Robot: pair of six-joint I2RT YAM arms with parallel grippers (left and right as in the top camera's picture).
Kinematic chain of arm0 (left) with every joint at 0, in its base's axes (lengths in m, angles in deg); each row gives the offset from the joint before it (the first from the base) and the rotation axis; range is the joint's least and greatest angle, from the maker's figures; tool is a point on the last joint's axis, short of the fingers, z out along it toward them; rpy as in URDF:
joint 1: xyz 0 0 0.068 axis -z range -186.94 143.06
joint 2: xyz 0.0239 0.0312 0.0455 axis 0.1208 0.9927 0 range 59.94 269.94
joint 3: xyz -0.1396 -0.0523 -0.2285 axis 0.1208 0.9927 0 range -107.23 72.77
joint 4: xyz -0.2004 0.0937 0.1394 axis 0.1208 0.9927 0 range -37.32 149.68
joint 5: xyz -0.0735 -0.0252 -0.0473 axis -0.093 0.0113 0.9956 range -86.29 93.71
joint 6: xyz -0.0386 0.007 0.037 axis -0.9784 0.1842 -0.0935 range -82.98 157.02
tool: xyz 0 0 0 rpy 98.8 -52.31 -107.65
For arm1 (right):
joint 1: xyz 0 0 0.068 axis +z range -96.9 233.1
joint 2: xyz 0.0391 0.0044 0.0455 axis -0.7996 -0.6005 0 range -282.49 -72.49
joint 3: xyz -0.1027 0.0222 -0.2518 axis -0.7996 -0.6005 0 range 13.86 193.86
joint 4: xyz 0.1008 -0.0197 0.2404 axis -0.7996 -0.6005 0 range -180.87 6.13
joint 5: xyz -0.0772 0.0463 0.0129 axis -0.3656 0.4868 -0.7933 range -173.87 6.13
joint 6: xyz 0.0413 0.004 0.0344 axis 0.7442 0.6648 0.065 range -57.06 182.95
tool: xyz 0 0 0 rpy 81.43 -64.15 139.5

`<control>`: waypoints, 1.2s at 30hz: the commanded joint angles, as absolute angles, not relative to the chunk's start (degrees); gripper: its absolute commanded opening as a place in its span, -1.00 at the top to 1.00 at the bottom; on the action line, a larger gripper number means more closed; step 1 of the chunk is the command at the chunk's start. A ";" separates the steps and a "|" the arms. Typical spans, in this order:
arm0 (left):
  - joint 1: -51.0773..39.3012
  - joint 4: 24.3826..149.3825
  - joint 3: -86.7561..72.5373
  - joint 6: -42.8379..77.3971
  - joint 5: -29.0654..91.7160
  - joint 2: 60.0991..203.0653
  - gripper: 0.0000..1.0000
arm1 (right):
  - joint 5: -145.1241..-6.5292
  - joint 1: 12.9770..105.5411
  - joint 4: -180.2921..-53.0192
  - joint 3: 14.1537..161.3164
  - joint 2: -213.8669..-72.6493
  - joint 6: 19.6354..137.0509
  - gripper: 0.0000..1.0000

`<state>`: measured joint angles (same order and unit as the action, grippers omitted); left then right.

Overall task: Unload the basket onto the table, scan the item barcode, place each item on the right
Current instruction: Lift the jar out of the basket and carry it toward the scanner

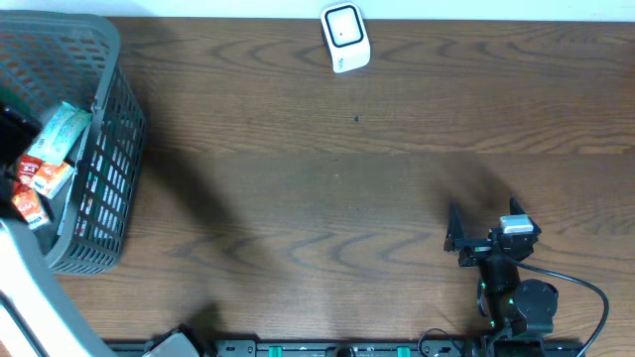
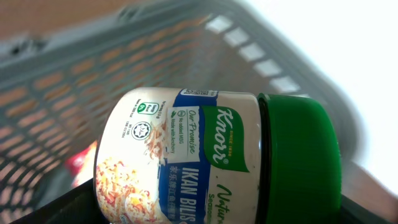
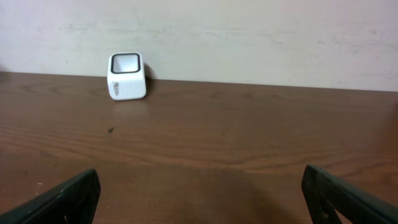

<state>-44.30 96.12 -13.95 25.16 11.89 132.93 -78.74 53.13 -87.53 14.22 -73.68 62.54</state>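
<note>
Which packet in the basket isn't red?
The pale green packet, uppermost in the overhead view; the red-and-white packet and the orange-red packet lie below it.

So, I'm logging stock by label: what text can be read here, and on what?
"Knorr": green logo on the label of the jar.
"Our Promise": same label, beside the logo.
"IKAN BILI...": same label, cut off by the frame's edge.
Too small or blurred: the jar's fine print, the marking on the scanner, the packets in the basket.
</note>
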 commanded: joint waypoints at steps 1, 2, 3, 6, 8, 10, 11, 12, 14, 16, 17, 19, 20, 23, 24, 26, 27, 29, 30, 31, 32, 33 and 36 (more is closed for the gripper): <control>-39.45 95.51 -15.24 23.98 15.13 124.12 -0.60 | -78.90 52.82 -87.75 14.18 -73.61 63.33 -0.99; -37.88 95.59 -15.24 24.00 15.13 122.30 -0.60 | -78.90 52.82 -87.75 14.18 -73.61 63.33 -0.99; -35.76 95.77 -15.24 24.00 15.15 120.25 -0.60 | -78.90 52.82 -87.77 14.18 -73.61 63.33 -0.98; -29.31 97.41 -15.22 23.98 17.27 115.68 -0.60 | -78.90 52.82 -87.77 14.18 -73.61 63.33 -0.99; -25.00 99.48 -15.22 23.56 18.58 113.82 -0.60 | -78.90 52.82 -87.75 14.18 -73.61 63.33 -0.99; -20.56 102.96 -15.22 22.71 18.76 112.95 -0.60 | -78.90 52.82 -87.75 14.18 -73.61 63.33 -0.99; -17.94 105.36 -15.22 22.45 18.76 112.95 -0.60 | -78.90 52.82 -87.75 14.18 -73.61 63.33 -0.99; -15.98 107.22 -15.17 22.01 18.74 113.12 -0.60 | -78.90 52.82 -87.75 14.18 -73.61 63.33 -0.99; -11.25 110.98 -14.74 21.62 18.76 114.09 -0.60 | -78.90 52.82 -87.75 14.18 -73.61 63.33 -0.98; -4.74 115.37 -13.97 21.20 18.74 116.58 -0.59 | -78.90 52.82 -87.75 14.18 -73.61 63.33 -0.99; -2.84 116.49 -13.73 21.20 18.78 117.56 -0.59 | -78.90 52.82 -87.75 14.18 -73.61 63.33 -0.99; 1.31 118.98 -13.54 21.20 18.76 120.38 -0.59 | -78.90 52.82 -87.75 14.18 -73.61 63.33 -0.98; 3.39 120.12 -13.54 21.22 18.76 122.09 -0.59 | -78.90 52.82 -87.75 14.18 -73.61 63.33 -0.98; 8.44 122.48 -13.54 21.25 18.76 127.18 -0.59 | -78.90 52.82 -87.75 14.18 -73.61 63.33 -0.98; 10.08 122.98 -13.54 21.25 18.76 129.28 -0.59 | -78.90 52.82 -87.75 14.18 -73.61 63.33 -0.99; 12.46 123.44 -13.54 21.27 18.76 132.95 -0.59 | -78.90 52.82 -87.75 14.18 -73.61 63.33 -0.99; 13.71 123.59 -13.54 21.27 18.76 135.24 -0.59 | -78.90 52.82 -87.75 14.18 -73.61 63.33 -0.99; 15.80 123.61 -13.54 21.27 18.76 139.68 -0.59 | -78.90 52.82 -87.75 14.18 -73.61 63.33 -0.98; 16.79 123.59 -13.54 21.29 18.76 141.76 -0.59 | -78.90 52.82 -87.75 14.18 -73.61 63.33 -0.98; 17.90 123.57 -13.54 21.31 18.76 144.20 -0.59 | -78.90 52.82 -87.75 14.18 -73.61 63.33 -0.98; 18.78 123.55 -13.54 21.40 18.76 146.28 -0.59 | -78.90 52.82 -87.77 14.18 -73.61 63.33 -0.98; 19.78 123.50 -13.54 21.55 18.76 148.82 -0.59 | -78.90 52.82 -87.75 14.18 -73.61 63.33 -0.99; 22.19 123.11 -13.54 21.77 18.93 155.09 -0.59 | -78.90 52.82 -87.75 14.18 -73.61 63.33 -0.99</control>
